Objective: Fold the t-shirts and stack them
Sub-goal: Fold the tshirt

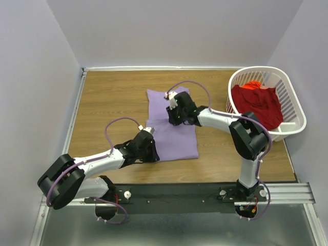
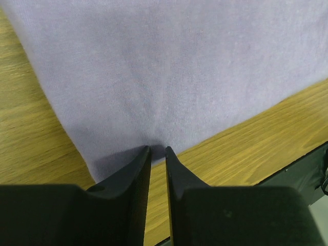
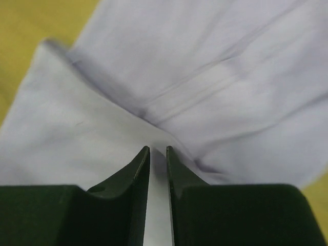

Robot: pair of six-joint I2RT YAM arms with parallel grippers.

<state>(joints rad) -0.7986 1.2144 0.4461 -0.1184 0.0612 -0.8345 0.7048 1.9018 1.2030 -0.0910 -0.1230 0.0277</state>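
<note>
The lavender t-shirt [image 1: 173, 137] is laid flat on the wooden table [image 1: 113, 97], folded long. The red t-shirt [image 1: 259, 102] is kept in the white laundry basket [image 1: 293, 124]. Both arms are bent low over the cloth. The left gripper [image 2: 158, 148] is slightly open at its near edge, and the right gripper [image 3: 158, 148] is moving empty over the cloth farther up.

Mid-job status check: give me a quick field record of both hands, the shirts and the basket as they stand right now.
left hand: nearly closed, at the near edge of the lavender t-shirt, by its left corner
right hand: nearly closed, empty, moving above the shirt
lavender t-shirt: lying on the table, sides seemingly folded in
red t-shirt: heaped in the laundry basket
stack: not started
</note>
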